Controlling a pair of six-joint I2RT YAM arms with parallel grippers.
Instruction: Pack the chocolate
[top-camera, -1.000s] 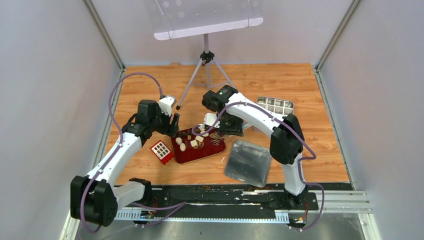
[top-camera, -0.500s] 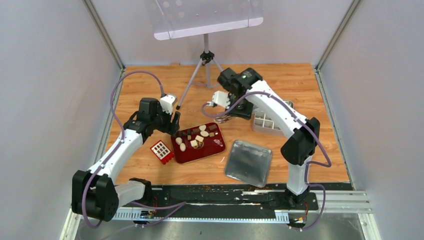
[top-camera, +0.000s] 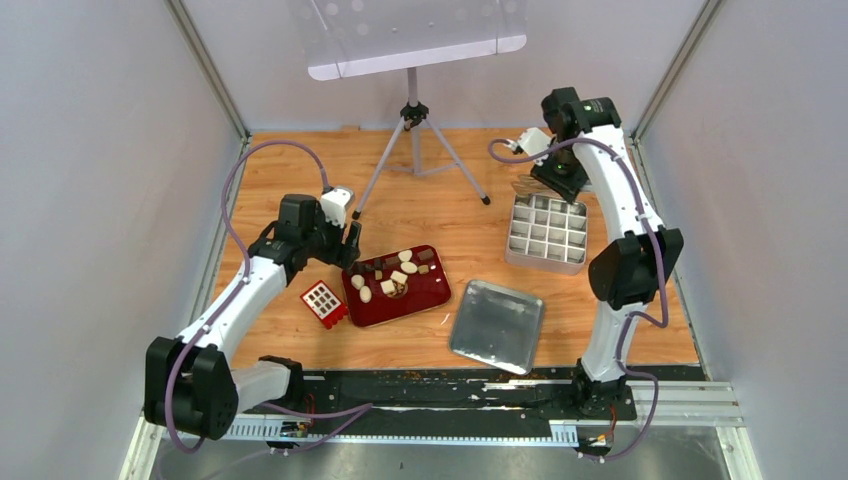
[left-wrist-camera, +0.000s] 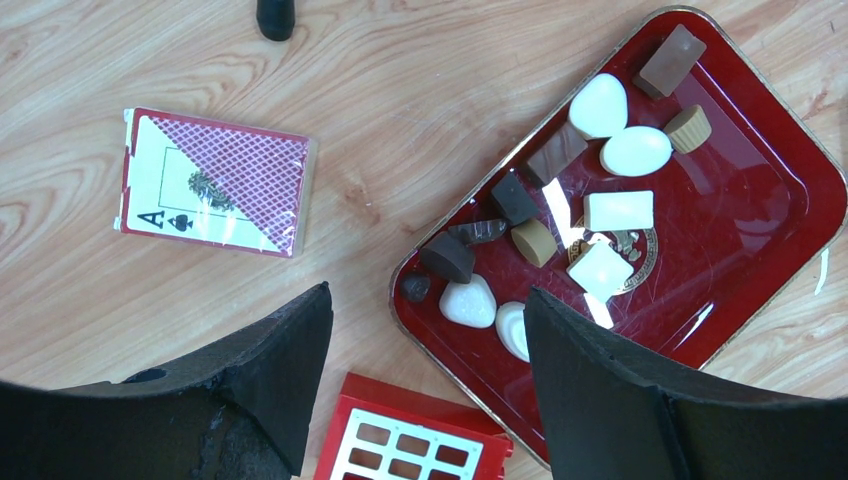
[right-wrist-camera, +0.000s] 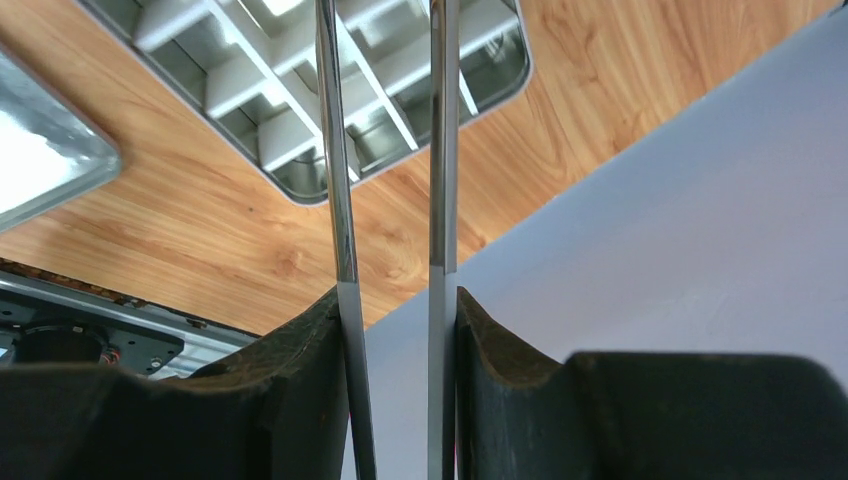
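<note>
The right end effector (right-wrist-camera: 395, 310) clamps metal tongs (right-wrist-camera: 443, 150) above the divided tin (top-camera: 512, 250), probably for filling it. The left end effector (left-wrist-camera: 425, 380) hangs open over the chocolate (left-wrist-camera: 619, 211), which sits on the red tray (left-wrist-camera: 760, 200).

To the right of your left fingers (left-wrist-camera: 250, 400) a red tray (left-wrist-camera: 770, 200) is lying on the desk (left-wrist-camera: 420, 100). A small red grid-topped box (left-wrist-camera: 410, 445) is showing between them, and a playing-card pack (left-wrist-camera: 215, 180) is lying ahead, leftward. Between your right fingers (right-wrist-camera: 270, 400), metal tongs (right-wrist-camera: 443, 150) are pointing toward a divided tin (right-wrist-camera: 275, 140).
</note>
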